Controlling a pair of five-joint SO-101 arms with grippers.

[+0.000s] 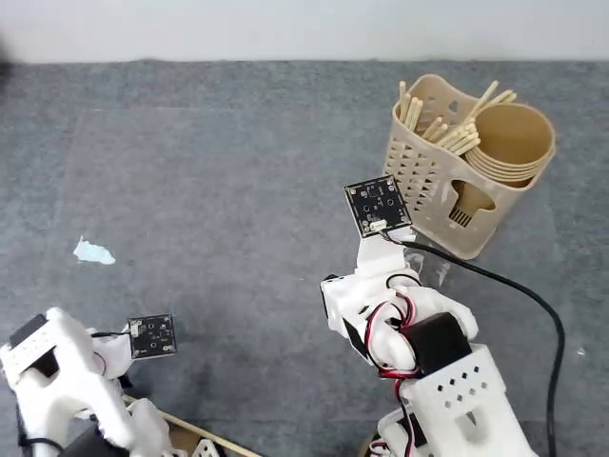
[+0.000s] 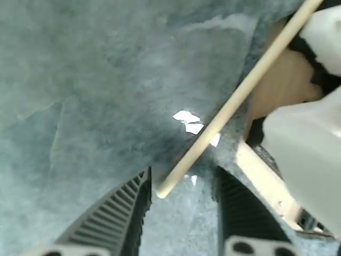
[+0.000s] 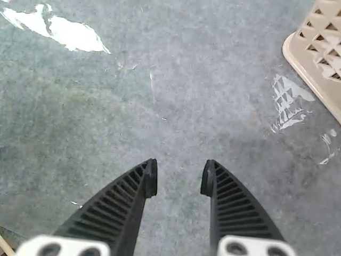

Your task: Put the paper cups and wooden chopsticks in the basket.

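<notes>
Judging from the basket [image 1: 447, 195] at the upper right of the high view, took the job as nearly done: found the paper cups [image 1: 514, 143] nested inside it and a bundle of wooden chopsticks [image 1: 447, 129] standing beside them in the same basket. Spotted one loose chopstick [image 2: 234, 101] left outside, running diagonally from the upper right of the left wrist view down to its lower middle. Saw the left gripper [image 2: 182, 181] spread open just over the grey mat [image 2: 96, 90], with that stick's near end between the fingers, close to one and not yet pinched. Saw the right gripper [image 3: 178, 178] likewise open and holding nothing, raised over the mat, the basket's corner at the upper right of its view. Read the step in hand as picking up this last stick. Needed next, probably: closing squarely on the thin shaft a little back from its tip, lifting without letting it swivel, then carrying it across to the basket.
</notes>
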